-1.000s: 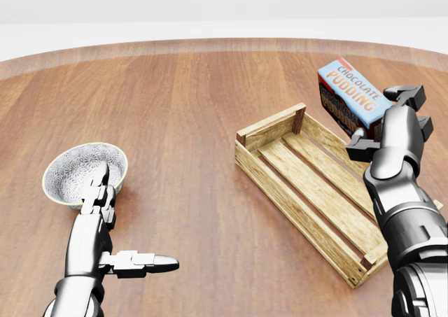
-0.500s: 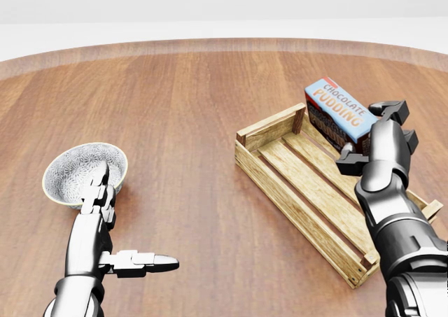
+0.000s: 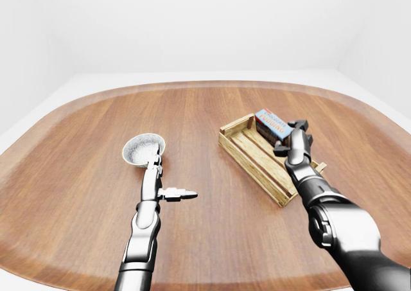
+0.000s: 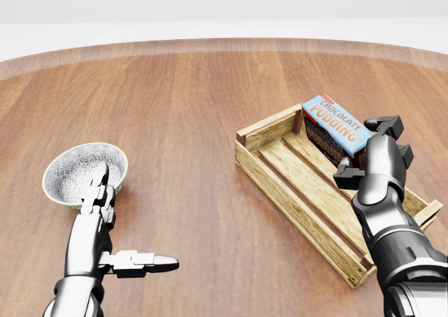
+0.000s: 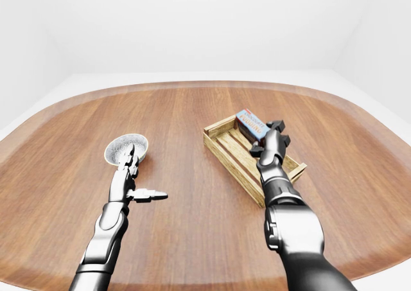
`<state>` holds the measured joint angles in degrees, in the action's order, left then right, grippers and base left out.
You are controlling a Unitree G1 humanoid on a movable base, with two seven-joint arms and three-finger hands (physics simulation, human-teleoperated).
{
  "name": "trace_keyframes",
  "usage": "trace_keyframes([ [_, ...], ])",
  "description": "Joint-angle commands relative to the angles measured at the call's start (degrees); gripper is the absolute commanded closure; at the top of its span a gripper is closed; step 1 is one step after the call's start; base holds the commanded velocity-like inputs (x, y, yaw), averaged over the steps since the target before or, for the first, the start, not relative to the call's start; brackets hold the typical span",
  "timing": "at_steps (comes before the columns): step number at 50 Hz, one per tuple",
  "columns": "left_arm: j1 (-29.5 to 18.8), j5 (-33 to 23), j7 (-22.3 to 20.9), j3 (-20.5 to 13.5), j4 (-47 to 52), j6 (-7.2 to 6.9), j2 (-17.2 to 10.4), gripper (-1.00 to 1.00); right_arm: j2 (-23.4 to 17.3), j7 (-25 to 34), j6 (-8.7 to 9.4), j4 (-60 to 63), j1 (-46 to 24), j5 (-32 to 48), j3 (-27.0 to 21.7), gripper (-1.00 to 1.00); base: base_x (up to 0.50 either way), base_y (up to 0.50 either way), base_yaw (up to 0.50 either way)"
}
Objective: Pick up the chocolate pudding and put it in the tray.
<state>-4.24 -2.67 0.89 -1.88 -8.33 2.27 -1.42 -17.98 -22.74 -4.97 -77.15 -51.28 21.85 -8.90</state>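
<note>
The wooden bench [image 4: 189, 107] is the largest thing in view, a broad rounded slab of reddish-brown boards that carries everything else and runs out past both arms on every side.

Next in size is the tray [image 4: 280, 184], a shallow slatted crate of pale wood. It lies under and to the left of the right robot hand [image 4: 371, 152] in the head view, set at a slant, with one short end wall standing up just left of that hand's fingers and its long near wall running down toward the lower right.

The chocolate pudding [image 4: 334, 128] is a box with a light blue top, orange lettering and dark sides. It is held over the tray's upper end, tilted, with its lower edge still above the slats beside the short end wall. The right robot hand is closed on the box's right end, the dark fingers pressing against its side, so the box is grasped rather than released.

The bowl [image 4: 80, 166] is small, round and grey-white with a speckled pattern inside. It rests on the bench right at the fingertips of the left robot hand [image 4: 112, 226], touching or nearly so.

That left robot hand is released and holds nothing: two fingers point straight up the view toward the bowl, and the thumb sticks out sideways to the right.
</note>
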Motion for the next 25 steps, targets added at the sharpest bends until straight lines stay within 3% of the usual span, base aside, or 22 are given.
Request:
trace_keyframes([
  [1, -0.01, -0.57, 0.07, 0.07, -0.05, -0.31, 0.0, -1.0, 0.53, -0.74, -0.03, 0.5, 1.17, -1.71, 0.06, 1.0, 0.0, 0.0, 0.0],
  [25, 0.01, -0.61, 0.03, 0.06, 0.1, -0.4, 0.0, -1.0, 0.96, -1.08, -0.03, 0.3, 2.62, -1.2, -0.05, 1.0, 0.0, 0.0, 0.0],
])
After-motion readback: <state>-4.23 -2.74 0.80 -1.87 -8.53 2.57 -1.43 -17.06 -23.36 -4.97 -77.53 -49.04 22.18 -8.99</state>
